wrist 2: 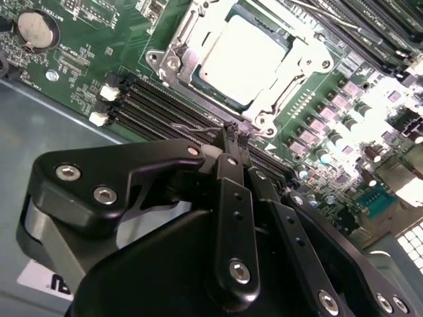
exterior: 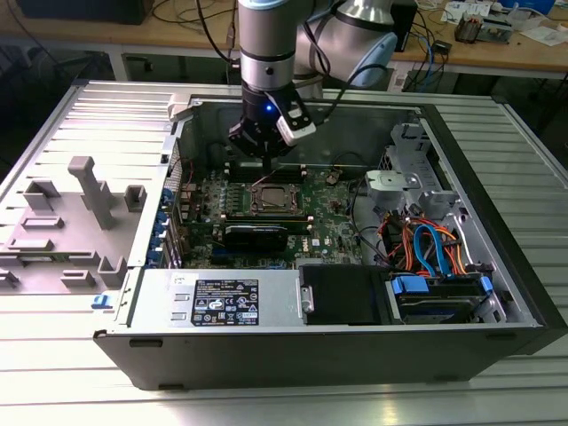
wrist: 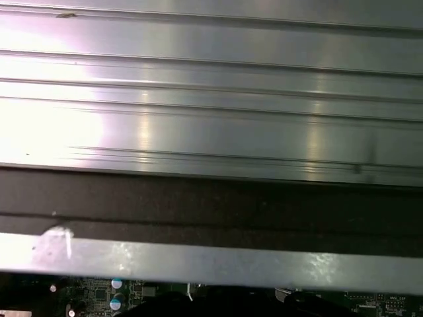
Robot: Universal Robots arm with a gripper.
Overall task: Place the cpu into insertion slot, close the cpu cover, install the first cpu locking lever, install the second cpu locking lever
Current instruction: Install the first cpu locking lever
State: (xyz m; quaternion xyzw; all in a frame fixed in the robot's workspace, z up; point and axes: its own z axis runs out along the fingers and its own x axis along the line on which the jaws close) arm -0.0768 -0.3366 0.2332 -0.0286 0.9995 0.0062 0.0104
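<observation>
The cpu (wrist 2: 243,56) sits in the slot (wrist 2: 210,33), cover (wrist 2: 301,69) down over it. The gripper (wrist 2: 234,131) hovers just beside, fingers pressed together on nothing visible, with a thin lever (wrist 2: 188,125) at their tips. Seating it likely wants slow, steady pressure, clear of the memory slots (wrist 2: 152,109).

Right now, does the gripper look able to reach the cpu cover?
Probably yes. The gripper hangs over the memory slots right next to the cpu cover, which lies flat around the cpu, and nothing stands between them.
</observation>
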